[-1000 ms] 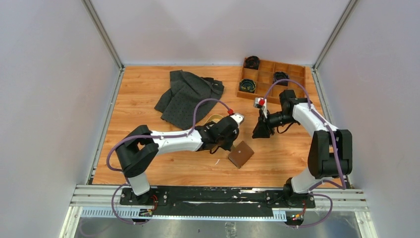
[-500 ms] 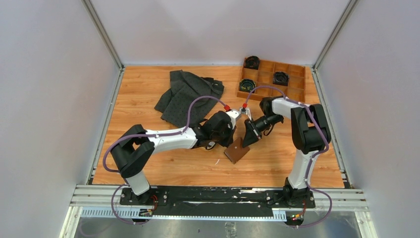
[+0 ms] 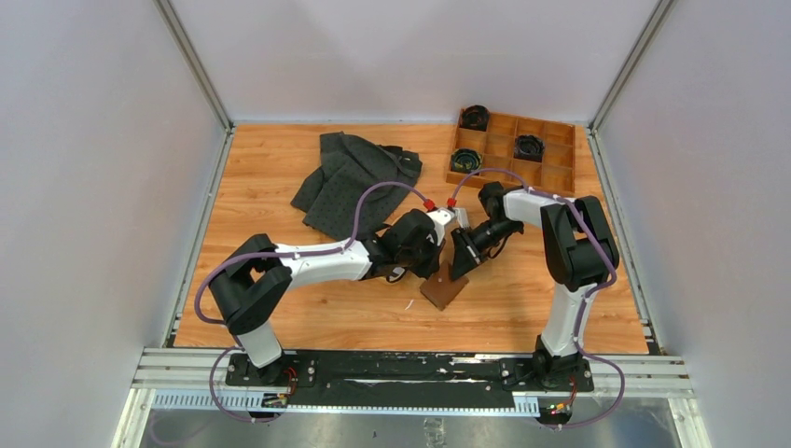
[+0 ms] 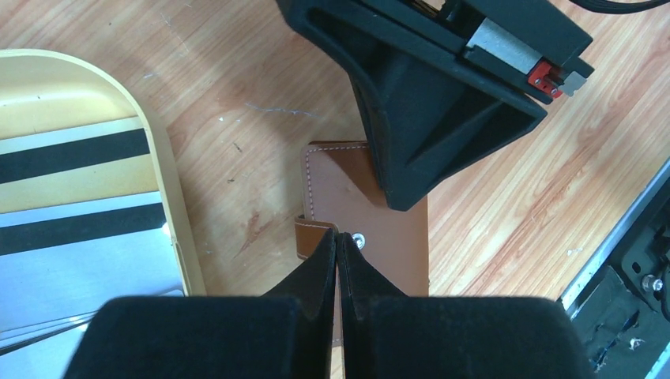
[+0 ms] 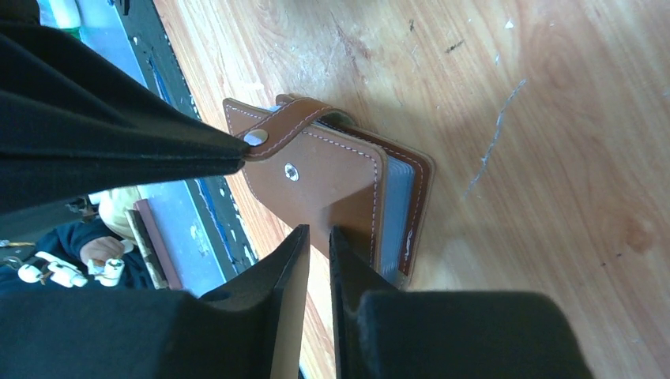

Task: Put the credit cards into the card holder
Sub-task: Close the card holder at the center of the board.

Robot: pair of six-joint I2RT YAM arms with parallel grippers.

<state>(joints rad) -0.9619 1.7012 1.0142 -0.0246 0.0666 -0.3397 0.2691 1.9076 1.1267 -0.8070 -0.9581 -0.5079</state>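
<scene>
The brown leather card holder (image 3: 444, 289) lies on the wood between both grippers. Its strap (image 5: 296, 118) is unsnapped and arches up off the front cover (image 5: 332, 181), and clear sleeves show along the open side. My left gripper (image 4: 337, 234) is shut, with its tips against the strap's snap end (image 4: 312, 237). My right gripper (image 5: 318, 230) stands a slit apart, not yet pinching the lower edge of the front cover. Striped black, white and grey credit cards (image 4: 75, 229) lie in the tan oval tray (image 4: 170, 189) just left of the holder.
A dark grey cloth (image 3: 354, 182) lies crumpled at the back left. A wooden compartment box (image 3: 513, 154) holding black coiled items stands at the back right. The metal rail (image 3: 410, 369) with the arm bases runs along the near edge.
My right arm swung left and down onto the card holder, and its jaws narrowed. The holder shifted slightly left. The left gripper stayed shut at the strap.
</scene>
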